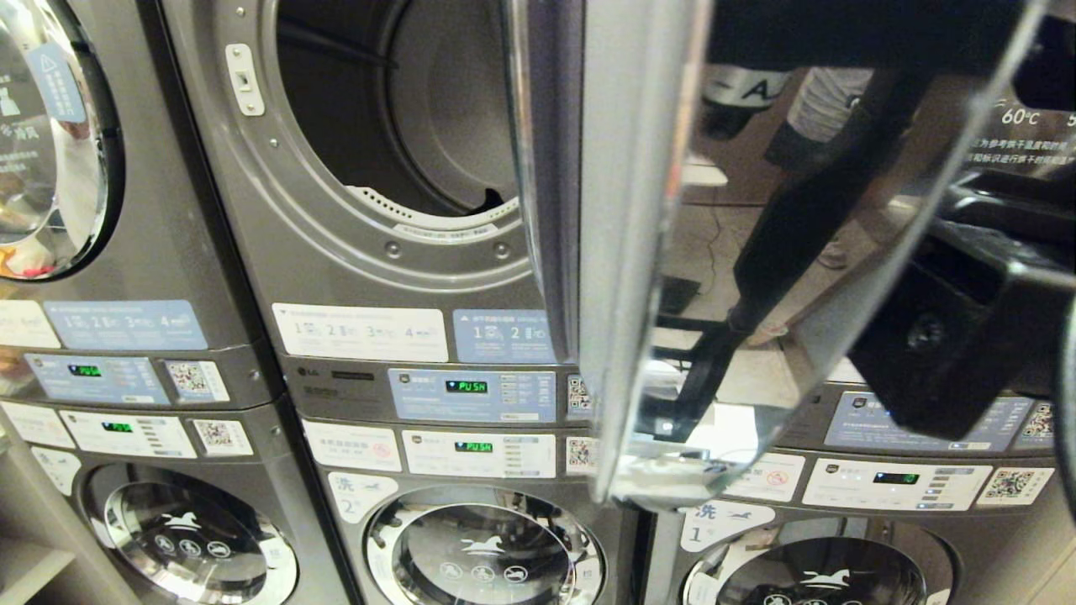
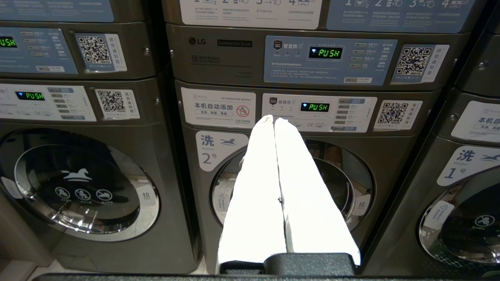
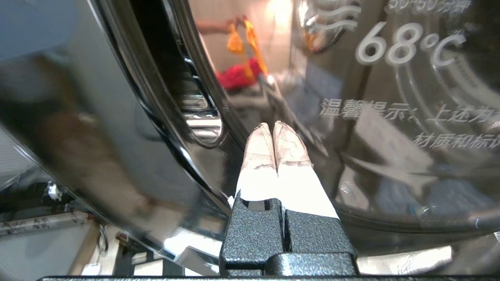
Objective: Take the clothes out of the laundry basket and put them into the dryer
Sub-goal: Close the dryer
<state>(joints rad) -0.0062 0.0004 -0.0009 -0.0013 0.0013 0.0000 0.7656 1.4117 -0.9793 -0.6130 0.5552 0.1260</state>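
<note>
Right gripper (image 3: 272, 127) closed, empty, at dryer door (image 3: 390, 117) glass | left gripper (image 2: 274, 119) closed, empty

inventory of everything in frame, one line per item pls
Dryer drum: one, grey, open, upper middle of the head view, no clothes seen inside.
Dryer door: one, chrome and dark glass, swung open to the right of the drum.
Control panels: several, blue and white, green PUSH displays, between upper and lower machines.
Washer doors: three, chrome-rimmed, closed, bottom row.
QR stickers: several, white, beside panels.
Left hand: white fingers shut, facing washer 2.
Right hand: shut, empty, close to the door glass.
</note>
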